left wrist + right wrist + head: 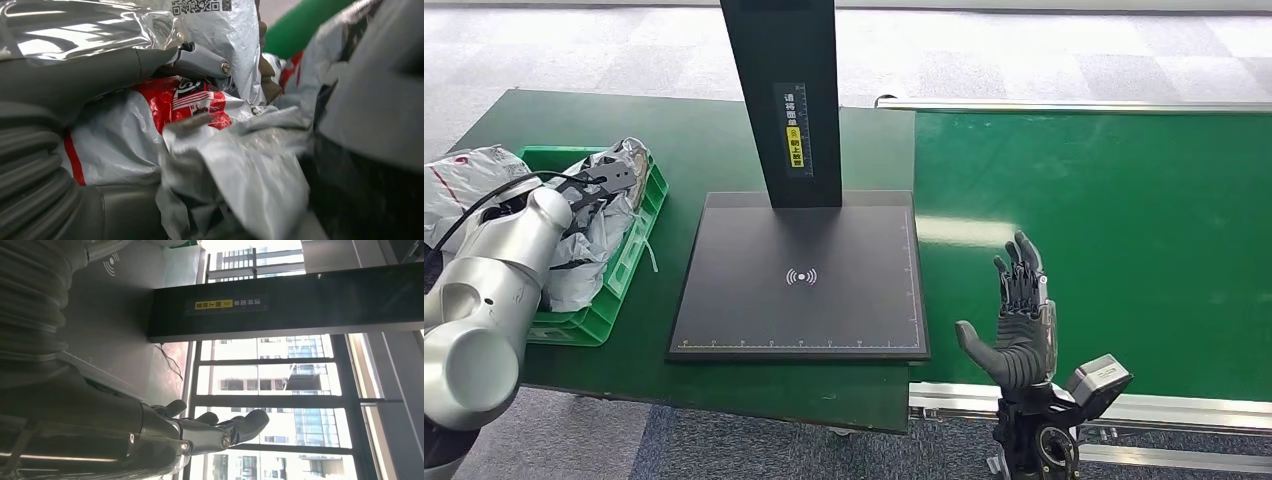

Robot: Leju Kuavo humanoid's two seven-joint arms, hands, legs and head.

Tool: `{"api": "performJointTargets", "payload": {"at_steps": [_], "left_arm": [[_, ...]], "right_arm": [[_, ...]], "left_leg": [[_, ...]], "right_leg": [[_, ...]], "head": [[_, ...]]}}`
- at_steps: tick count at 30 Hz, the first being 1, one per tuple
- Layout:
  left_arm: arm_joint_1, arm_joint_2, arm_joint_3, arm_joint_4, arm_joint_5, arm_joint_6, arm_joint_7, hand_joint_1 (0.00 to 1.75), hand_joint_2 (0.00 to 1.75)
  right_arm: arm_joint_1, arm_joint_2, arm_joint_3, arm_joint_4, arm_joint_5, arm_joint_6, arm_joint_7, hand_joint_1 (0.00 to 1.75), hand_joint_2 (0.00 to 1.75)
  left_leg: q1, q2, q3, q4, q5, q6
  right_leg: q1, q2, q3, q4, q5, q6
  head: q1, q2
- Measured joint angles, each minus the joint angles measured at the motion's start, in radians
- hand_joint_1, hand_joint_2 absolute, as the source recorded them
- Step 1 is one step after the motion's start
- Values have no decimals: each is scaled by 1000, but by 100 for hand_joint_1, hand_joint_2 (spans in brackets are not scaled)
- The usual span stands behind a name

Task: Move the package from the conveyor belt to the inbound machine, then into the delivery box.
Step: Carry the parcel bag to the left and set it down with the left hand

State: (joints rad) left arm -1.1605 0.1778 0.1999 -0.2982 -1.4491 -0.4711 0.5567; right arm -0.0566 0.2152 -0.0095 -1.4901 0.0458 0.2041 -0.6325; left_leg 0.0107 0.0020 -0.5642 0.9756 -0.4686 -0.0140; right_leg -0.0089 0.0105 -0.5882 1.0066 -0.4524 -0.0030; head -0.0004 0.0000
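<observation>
Closest in, at about five o'clock, the robot's right hand (1021,330) stands upright over the near edge of the conveyor belt (1124,250), thumb turned toward the scanner, fingers (240,422) spread apart and holding nothing; the wrist camera shows them stretched out straight against tall windows (280,385) with city buildings beyond. The green belt runs off to three o'clock with a metal rail (1184,410) along its near side. At about eight o'clock the silver left arm (494,290) reaches up and across into the delivery box (614,290), a green plastic crate sitting on the green table (694,140). The left hand (594,190) is down among the crumpled bags in that crate, and its dark fingers lie against the package (614,215), a silvery-grey poly mailer; from close up the hand's own shiny clear cover shows, and beyond it a pale bag carrying a QR label (200,6), with a red-and-white printed bag (190,102) just beneath, though I cannot tell whether the hand actually grips the package or merely rests on it. Another pale bag (469,175) bulges over the crate's far left rim. In the middle, at twelve o'clock, the inbound machine (799,275) lies flat and dark with a white wireless symbol (801,276), and its black post (784,100) rises from the far edge, bearing a yellow sticker (795,145).
</observation>
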Motion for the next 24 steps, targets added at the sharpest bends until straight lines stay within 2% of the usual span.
{"api": "performJointTargets", "payload": {"at_steps": [5, 6, 9, 10, 13, 16, 21, 24], "left_arm": [[25, 8, 37, 5, 6, -12, -29, 175, 175], [27, 9, 42, 6, 6, -15, -30, 165, 175], [35, 10, 49, 8, 3, -23, -35, 34, 175], [39, 11, 50, 8, 0, -17, -38, 0, 175], [58, 10, 50, 8, -14, 60, -64, 0, 175], [82, 4, 50, 7, -19, 234, -144, 0, 175], [122, -24, 58, -14, 37, 628, -405, 0, 175], [140, -47, 79, -39, 148, 793, -632, 0, 175]], "right_arm": [[-3, -1, 7, 2, -9, -11, 0, 0, 175], [-3, -1, 8, 2, -10, -11, 0, 0, 175], [-2, -1, 10, 2, -14, -11, 1, 0, 175], [-2, -1, 10, 2, -15, -11, 2, 0, 175], [1, -1, 9, -2, -19, -11, 7, 0, 175], [17, -1, 9, -22, -20, -4, 16, 0, 175], [56, 4, 6, -70, -14, 14, 25, 0, 175], [64, 7, 4, -82, -14, 18, 25, 0, 175]], "left_leg": [[0, 0, 1, 0, 0, 0], [0, 0, 1, 0, 0, 0], [0, 0, 3, 0, 0, 0], [0, 0, 3, 0, 0, 0], [0, 0, 5, 0, 0, 0], [0, -1, 5, 0, 0, 0], [0, -6, 3, 0, 1, -1], [0, -6, 3, 0, 1, -1]], "right_leg": [[0, 0, 1, 0, 0, 0], [0, 0, 1, 0, 0, 0], [0, 0, 3, 0, 0, 0], [0, 0, 3, 0, 0, 0], [0, 0, 4, 0, 0, 0], [0, -1, 4, 0, 0, 0], [0, -7, 4, 0, 0, 0], [0, -7, 4, 0, 0, 0]], "head": [[0, 0], [0, 0], [0, 0], [0, 0], [0, 0], [0, 0], [0, 0], [0, 0]]}}
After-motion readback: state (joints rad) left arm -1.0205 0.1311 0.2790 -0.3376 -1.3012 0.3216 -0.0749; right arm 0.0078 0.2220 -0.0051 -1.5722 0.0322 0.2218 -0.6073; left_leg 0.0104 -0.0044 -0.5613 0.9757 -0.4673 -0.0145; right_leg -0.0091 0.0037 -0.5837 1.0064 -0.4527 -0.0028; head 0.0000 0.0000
